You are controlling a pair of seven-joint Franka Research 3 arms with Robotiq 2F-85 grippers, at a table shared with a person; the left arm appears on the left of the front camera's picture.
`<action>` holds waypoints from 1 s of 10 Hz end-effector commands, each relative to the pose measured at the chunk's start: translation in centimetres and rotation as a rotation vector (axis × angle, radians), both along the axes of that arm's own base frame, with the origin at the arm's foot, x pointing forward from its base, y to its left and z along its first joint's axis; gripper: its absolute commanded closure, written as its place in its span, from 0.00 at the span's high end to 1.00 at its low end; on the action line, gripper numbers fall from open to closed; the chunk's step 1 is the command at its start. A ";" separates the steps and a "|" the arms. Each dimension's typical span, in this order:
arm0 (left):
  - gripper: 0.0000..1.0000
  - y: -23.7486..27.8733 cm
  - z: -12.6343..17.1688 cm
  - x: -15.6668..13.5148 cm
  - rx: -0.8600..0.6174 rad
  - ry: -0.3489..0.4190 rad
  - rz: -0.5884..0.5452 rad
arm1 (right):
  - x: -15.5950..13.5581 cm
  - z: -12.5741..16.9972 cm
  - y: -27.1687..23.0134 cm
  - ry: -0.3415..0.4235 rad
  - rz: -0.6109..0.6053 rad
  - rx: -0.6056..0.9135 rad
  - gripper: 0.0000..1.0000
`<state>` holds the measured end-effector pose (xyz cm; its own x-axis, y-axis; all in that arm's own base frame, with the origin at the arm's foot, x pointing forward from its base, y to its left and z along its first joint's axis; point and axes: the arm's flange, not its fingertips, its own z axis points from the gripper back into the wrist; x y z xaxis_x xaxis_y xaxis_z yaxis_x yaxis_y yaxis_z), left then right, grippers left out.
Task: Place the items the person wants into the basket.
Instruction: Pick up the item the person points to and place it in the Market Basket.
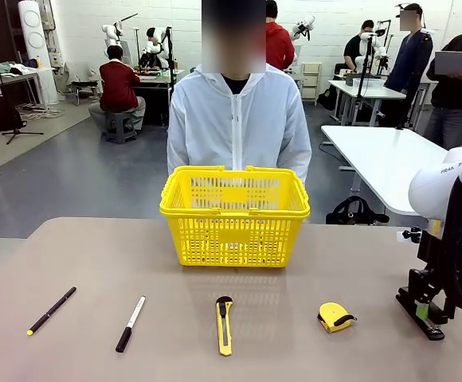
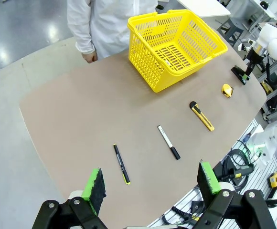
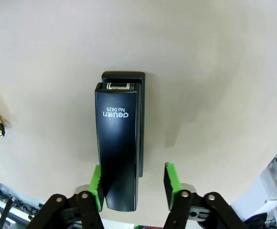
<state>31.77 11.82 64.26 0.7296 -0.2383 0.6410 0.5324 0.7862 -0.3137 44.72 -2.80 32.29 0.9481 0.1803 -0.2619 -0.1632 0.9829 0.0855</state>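
On the counter [image 1: 95, 263], at the far middle, the yellow lattice basket [image 1: 235, 215] stands upright, its two handles folded down on the rim. The person [image 1: 235, 119] in a white hooded jacket stands just behind it at the far edge.

Near row, from the robot's left to its right:
- **Pen [image 1: 52, 310]:** black with a yellow tip, lying at a slant on the bare counter, well apart from the basket.
- **Marker [image 1: 131, 324]:** white barrel with a black cap, also at a slant.
- **Knife [image 1: 225, 325]:** yellow, lying nearly in line with the basket's middle.
- **Tape measure [image 1: 336, 317]:** small, yellow with black trim, resting on the counter to the right of the knife and outside the basket.
- **Stapler [image 3: 118, 138]:** black, at the right end of the row, beyond the tape measure.

The left gripper [image 2: 150, 167] hangs high above the near-left part of the counter. Its jaws are spread wide and hold nothing, and the whole row and the basket are in its wrist view.

The right gripper [image 3: 133, 165] is low over the counter, and its jaws straddle the rear end of the stapler. One green pad lies against the stapler's side. The other stands clear of it, with a strip of counter showing between, so the jaws are not clamped. In the right wrist view the tape measure sits at the edge, apart from the stapler.
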 end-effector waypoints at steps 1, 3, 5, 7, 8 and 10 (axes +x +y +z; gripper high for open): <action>1.00 0.1 0.0 0.0 -0.013 -0.002 -0.006 | 0.6 0.2 -0.5 0.016 0.024 -0.025 0.00; 1.00 0.1 0.0 0.0 -0.013 -0.002 -0.006 | 0.7 0.2 -0.6 0.022 0.023 -0.019 0.00; 1.00 0.1 0.0 0.0 -0.013 -0.002 -0.006 | 0.7 0.2 -0.6 0.023 0.020 -0.016 0.00; 1.00 0.1 0.0 0.0 -0.013 -0.002 -0.006 | 0.2 2.3 -0.4 -0.018 0.009 -0.009 0.00; 1.00 0.1 0.0 0.0 -0.013 -0.002 -0.006 | -0.6 6.0 0.1 -0.083 0.034 0.011 0.00; 1.00 0.1 0.0 0.0 -0.013 -0.002 -0.006 | -2.3 15.8 1.0 -0.203 0.065 0.020 0.00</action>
<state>31.80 11.81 64.25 0.7297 -0.2364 0.6416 0.5323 0.7854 -0.3160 43.44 -2.18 43.17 0.9702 0.2151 -0.1115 -0.2094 0.9760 0.0606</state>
